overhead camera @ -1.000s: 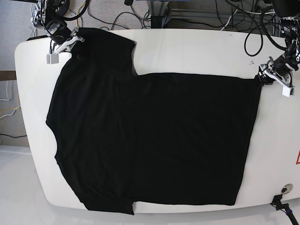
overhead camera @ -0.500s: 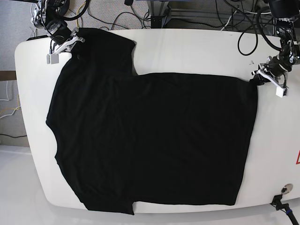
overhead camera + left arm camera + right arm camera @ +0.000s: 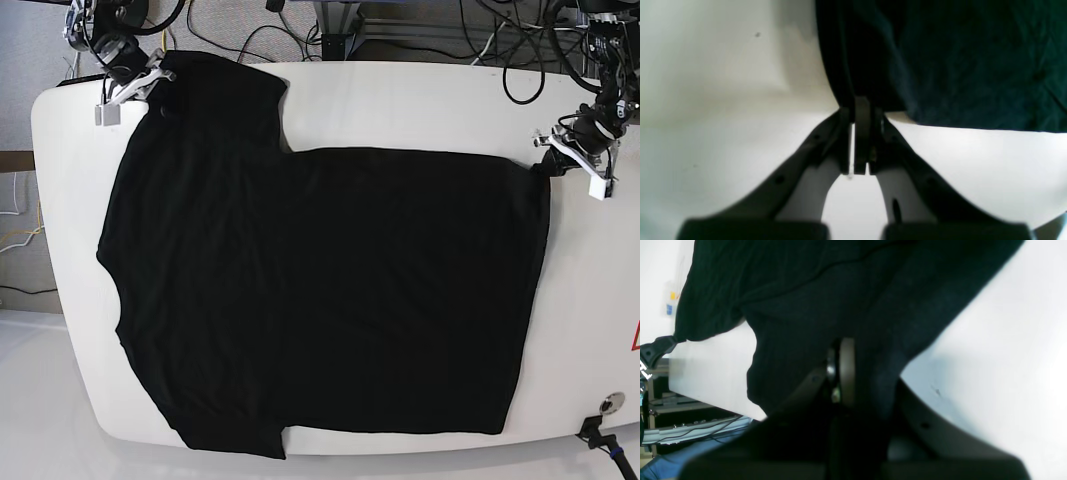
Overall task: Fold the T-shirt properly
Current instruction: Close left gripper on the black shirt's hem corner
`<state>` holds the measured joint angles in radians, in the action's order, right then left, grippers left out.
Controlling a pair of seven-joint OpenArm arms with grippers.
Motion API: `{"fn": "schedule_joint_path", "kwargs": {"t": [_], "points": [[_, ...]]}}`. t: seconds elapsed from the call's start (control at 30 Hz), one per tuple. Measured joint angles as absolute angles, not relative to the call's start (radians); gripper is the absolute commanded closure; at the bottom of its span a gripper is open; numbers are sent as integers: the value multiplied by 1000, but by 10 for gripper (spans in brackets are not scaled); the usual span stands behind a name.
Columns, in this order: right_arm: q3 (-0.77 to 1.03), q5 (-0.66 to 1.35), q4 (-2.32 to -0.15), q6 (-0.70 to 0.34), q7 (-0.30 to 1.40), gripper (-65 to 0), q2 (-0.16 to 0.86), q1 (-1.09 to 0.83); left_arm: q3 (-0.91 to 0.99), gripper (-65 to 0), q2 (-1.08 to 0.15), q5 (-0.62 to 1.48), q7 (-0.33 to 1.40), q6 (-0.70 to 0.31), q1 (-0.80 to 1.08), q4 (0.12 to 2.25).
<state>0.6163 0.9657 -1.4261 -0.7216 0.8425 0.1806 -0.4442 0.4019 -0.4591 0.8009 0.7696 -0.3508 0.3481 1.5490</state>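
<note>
The black T-shirt [image 3: 320, 290] lies spread flat over most of the white table [image 3: 420, 105], sleeves at the left, hem at the right. My left gripper [image 3: 548, 165] is at the far right corner of the hem, shut on that corner; in the left wrist view the left gripper [image 3: 860, 110] pinches the T-shirt [image 3: 957, 63] at its edge. My right gripper [image 3: 155, 80] is at the far left sleeve, shut on the fabric; in the right wrist view the right gripper [image 3: 840, 350] is wrapped in the black T-shirt [image 3: 813, 300].
Cables [image 3: 250, 35] and equipment lie on the floor behind the table's far edge. A small round fitting [image 3: 610, 404] sits at the table's near right corner, with a red mark [image 3: 634, 335] at the right edge.
Both grippers have moved toward the far edge, pulling their held corners with them. The far hem corner and the far sleeve now lie higher in the base view, the cloth stretched tauter.
</note>
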Motion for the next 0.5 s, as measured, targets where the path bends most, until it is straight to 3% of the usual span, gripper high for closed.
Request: {"fn": "schedule_joint_path", "kwargs": {"t": [0.27, 0.5], "points": [[616, 992, -1427, -715, 858, 0, 184, -450, 437, 0, -458, 809, 773, -365, 382, 1554], [614, 1011, -1425, -711, 881, 0, 180, -456, 436, -163, -456, 802, 770, -375, 376, 1541]]}}
